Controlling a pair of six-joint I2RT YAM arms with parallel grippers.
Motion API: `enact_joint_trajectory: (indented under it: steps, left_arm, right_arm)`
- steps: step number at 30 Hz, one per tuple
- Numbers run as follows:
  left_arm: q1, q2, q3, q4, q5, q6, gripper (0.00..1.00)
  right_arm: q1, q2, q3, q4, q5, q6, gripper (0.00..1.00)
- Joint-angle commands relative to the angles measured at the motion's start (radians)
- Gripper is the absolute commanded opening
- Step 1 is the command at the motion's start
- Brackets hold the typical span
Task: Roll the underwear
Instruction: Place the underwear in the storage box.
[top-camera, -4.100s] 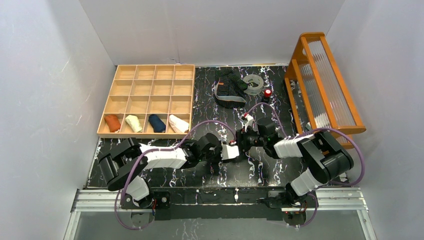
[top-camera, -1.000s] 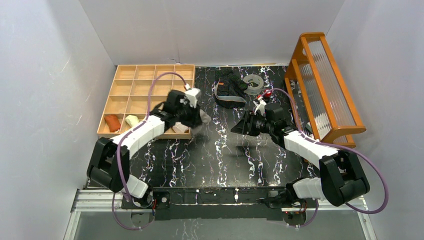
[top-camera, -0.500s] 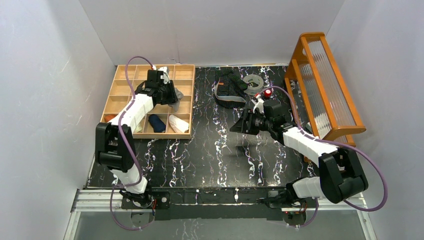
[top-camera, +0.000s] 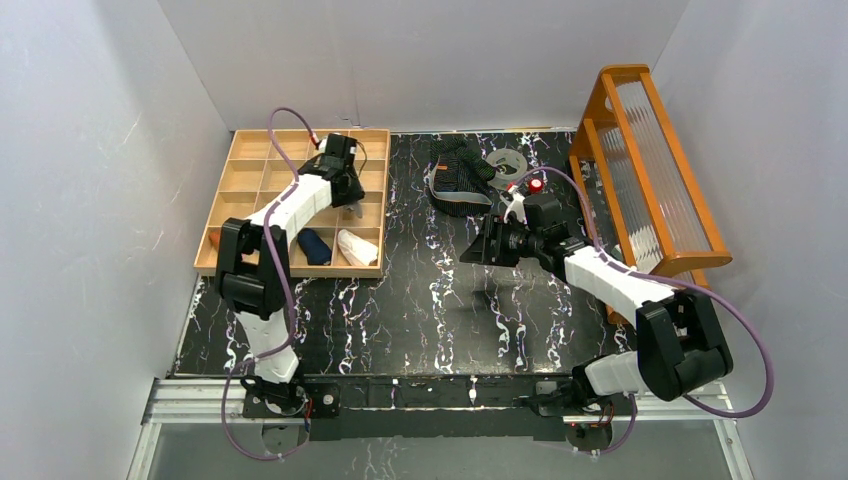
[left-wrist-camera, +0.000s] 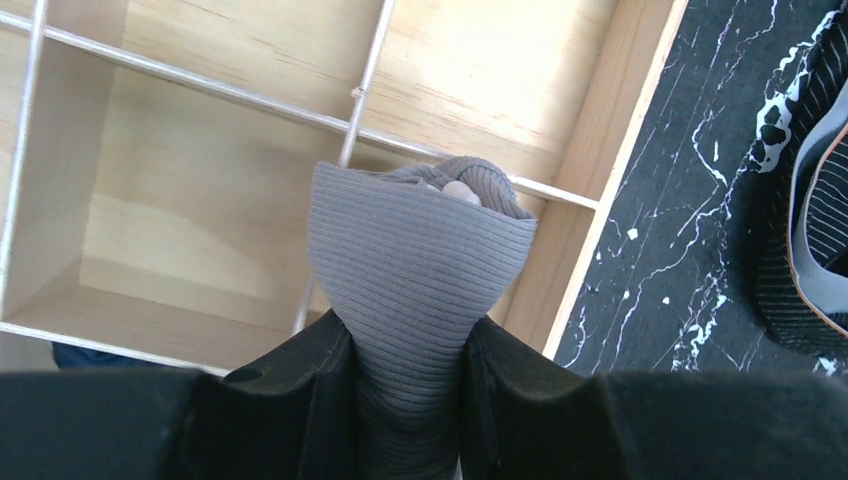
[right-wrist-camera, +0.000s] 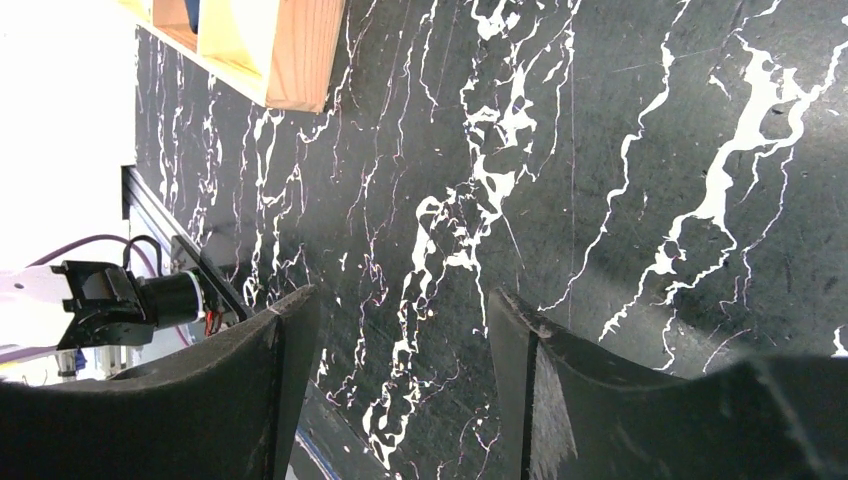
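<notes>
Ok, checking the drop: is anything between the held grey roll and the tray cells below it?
No object: the tray cells under the roll in the left gripper look bare. But the roll hangs over a divider crossing, not one cell.
</notes>
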Motion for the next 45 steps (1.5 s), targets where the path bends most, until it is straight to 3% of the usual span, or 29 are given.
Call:
enact_joint_trajectory:
  steps: [1, 12, 21, 26, 33, 37, 41, 45]
  left_arm:
    - [-0.056, 0.027, 0.06, -0.064, -0.175, -0.095, 0.0]
    - [-0.166, 0.084, 0.069, -0.144, -0.476, -0.379, 0.0]
    - [-0.173, 0.253, 0.277, -0.306, -0.551, -0.516, 0.0]
    - [-0.173, 0.396, 0.462, -0.512, -0.557, -0.621, 0.0]
    - [-0.182, 0.429, 0.427, -0.529, -0.512, -0.735, 0.02]
    - [-0.182, 0.464, 0.454, -0.524, -0.499, -0.703, 0.27]
    - [-0.183, 0.461, 0.461, -0.525, -0.507, -0.702, 0.63]
    - [-0.183, 0.446, 0.471, -0.519, -0.507, -0.695, 0.81]
  right_arm:
    - [0.0, 0.015, 0.058, -0.029, 0.0, -0.032, 0.71]
    - [-0.003, 0.048, 0.132, -0.111, -0.009, -0.101, 0.72]
    - [-0.021, 0.024, 0.124, -0.159, -0.019, -0.151, 0.72]
    - [-0.03, 0.026, 0.124, -0.163, -0.024, -0.153, 0.73]
    - [-0.035, 0.043, 0.134, -0.166, -0.023, -0.159, 0.73]
    - [-0.039, 0.049, 0.144, -0.176, -0.026, -0.163, 0.73]
    - [-0.04, 0.055, 0.145, -0.17, -0.031, -0.159, 0.73]
    - [-0.042, 0.063, 0.153, -0.17, -0.04, -0.158, 0.73]
